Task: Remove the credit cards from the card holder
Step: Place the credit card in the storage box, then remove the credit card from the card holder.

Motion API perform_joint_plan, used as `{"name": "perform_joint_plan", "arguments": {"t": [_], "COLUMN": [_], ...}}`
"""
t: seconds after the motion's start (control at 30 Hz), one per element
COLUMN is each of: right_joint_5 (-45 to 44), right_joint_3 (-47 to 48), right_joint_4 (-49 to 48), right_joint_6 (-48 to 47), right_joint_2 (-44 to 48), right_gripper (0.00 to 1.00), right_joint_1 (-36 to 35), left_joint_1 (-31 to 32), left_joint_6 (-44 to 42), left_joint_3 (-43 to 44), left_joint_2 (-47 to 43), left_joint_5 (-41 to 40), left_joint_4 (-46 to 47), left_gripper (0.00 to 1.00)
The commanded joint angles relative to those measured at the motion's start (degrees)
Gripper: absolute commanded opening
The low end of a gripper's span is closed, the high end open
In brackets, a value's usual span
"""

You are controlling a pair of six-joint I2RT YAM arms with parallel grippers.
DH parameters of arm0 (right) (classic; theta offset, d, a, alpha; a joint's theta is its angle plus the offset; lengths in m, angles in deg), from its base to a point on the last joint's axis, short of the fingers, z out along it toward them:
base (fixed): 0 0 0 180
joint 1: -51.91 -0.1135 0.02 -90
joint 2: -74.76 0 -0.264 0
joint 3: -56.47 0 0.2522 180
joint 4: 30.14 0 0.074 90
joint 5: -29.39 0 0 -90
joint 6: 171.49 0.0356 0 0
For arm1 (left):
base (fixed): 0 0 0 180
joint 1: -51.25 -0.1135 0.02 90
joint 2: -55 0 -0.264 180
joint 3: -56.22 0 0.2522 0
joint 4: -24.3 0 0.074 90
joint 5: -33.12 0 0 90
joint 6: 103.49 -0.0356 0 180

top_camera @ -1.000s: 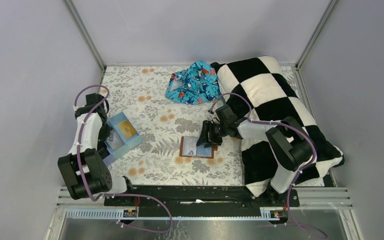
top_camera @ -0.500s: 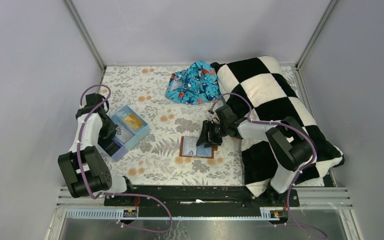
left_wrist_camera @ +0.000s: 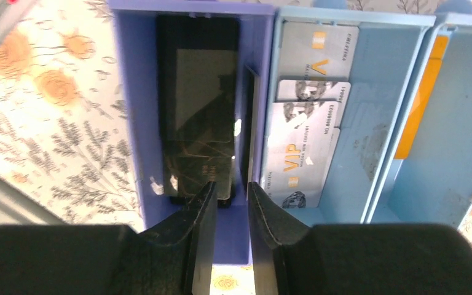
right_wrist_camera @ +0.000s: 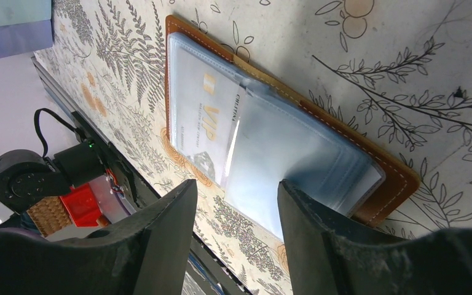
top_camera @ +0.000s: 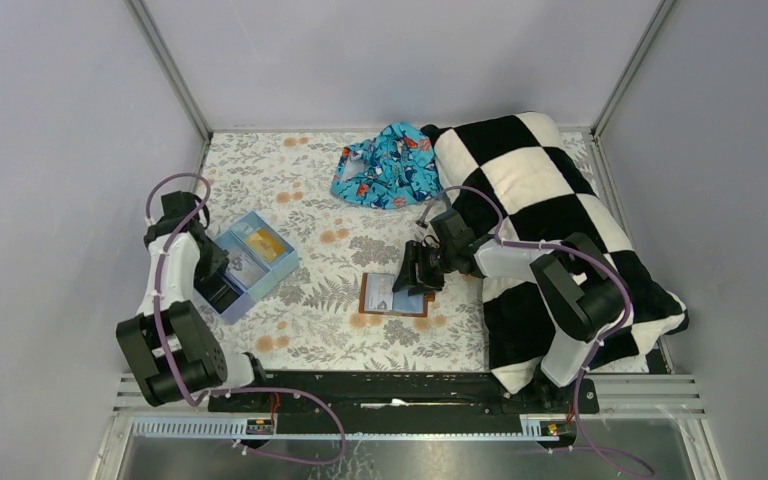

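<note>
The reddish-brown card holder (top_camera: pixel 396 295) lies open on the floral cloth, its clear sleeves up. In the right wrist view one pale credit card with gold "VIP" print (right_wrist_camera: pixel 200 123) sits in a sleeve of the holder (right_wrist_camera: pixel 399 178). My right gripper (top_camera: pixel 417 272) hovers over the holder's right end, jaws wide apart and empty (right_wrist_camera: pixel 236 203). My left gripper (top_camera: pixel 222 288) is at the near end of the light-blue box (top_camera: pixel 255 262), jaws slightly apart with nothing between them (left_wrist_camera: pixel 232 203). Several pale cards (left_wrist_camera: pixel 301 141) and dark cards (left_wrist_camera: pixel 196 104) lie in the box's compartments.
A black-and-white checkered cushion (top_camera: pixel 550 200) fills the right side, under the right arm. A blue patterned cloth (top_camera: pixel 385 165) lies at the back. An orange strip (left_wrist_camera: pixel 421 92) stands in the box's right compartment. Grey walls enclose the table.
The light-blue box has turned and shifted slightly to the right. The left arm has moved only slightly. The right arm and card holder have not moved.
</note>
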Motion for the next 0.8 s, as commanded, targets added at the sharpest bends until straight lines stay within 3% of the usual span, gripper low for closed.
{"name": "perform_joint_plan", "arguments": {"t": [0.0, 0.23, 0.43, 0.53, 0.63, 0.77], "right_joint_5": [-3.32, -3.40, -4.85, -6.63, -8.77, -11.49], "right_joint_3": [-0.45, -0.85, -1.02, -1.69, -2.41, -3.35], "right_joint_4": [4.29, 3.80, 3.66, 2.70, 2.59, 2.59], "right_joint_6": [-1.64, -1.83, -1.92, -1.64, -1.57, -1.35], "right_joint_2": [-3.06, -2.64, -0.47, 2.84, 6.20, 9.87], "right_gripper": [0.59, 0.59, 0.59, 0.60, 0.60, 0.61], "right_joint_1": [-0.37, -0.44, -0.42, -0.43, -0.38, -0.38], "left_joint_1": [-1.23, -1.29, 1.06, 10.39, 24.41, 37.43], "left_joint_6": [2.56, 4.44, 3.21, 6.40, 10.35, 14.25], "left_joint_3": [1.35, 5.92, 6.00, 5.10, 5.16, 4.30], "left_joint_2": [-6.84, -14.18, -15.47, -15.87, -14.40, -11.58], "left_joint_5": [-6.70, -11.20, 3.40, 3.19, 2.52, 6.40], "left_joint_4": [-2.37, -5.38, -2.01, -0.13, 1.57, 6.95], "left_gripper": [0.29, 0.29, 0.38, 0.40, 0.41, 0.41]}}
